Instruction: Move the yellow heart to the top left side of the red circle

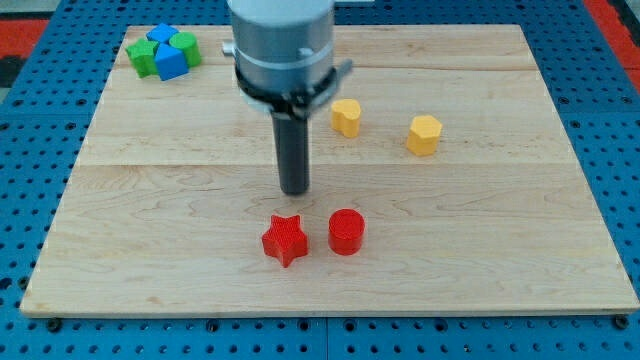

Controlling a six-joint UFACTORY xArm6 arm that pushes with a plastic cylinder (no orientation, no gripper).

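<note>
The yellow heart (pixel 346 116) lies on the wooden board, right of the rod and above the red blocks. The red circle (pixel 346 231) sits low at the board's middle, with a red star (pixel 284 239) just to its left. My tip (pixel 294 190) is at the end of the dark rod, a little above the red star and up-left of the red circle. It is below and left of the yellow heart and touches no block.
A yellow hexagon (pixel 424 134) lies right of the heart. A cluster of green (pixel 141 56) and blue (pixel 170 62) blocks sits at the board's top left corner. The arm's grey body (pixel 281 45) hangs over the top middle.
</note>
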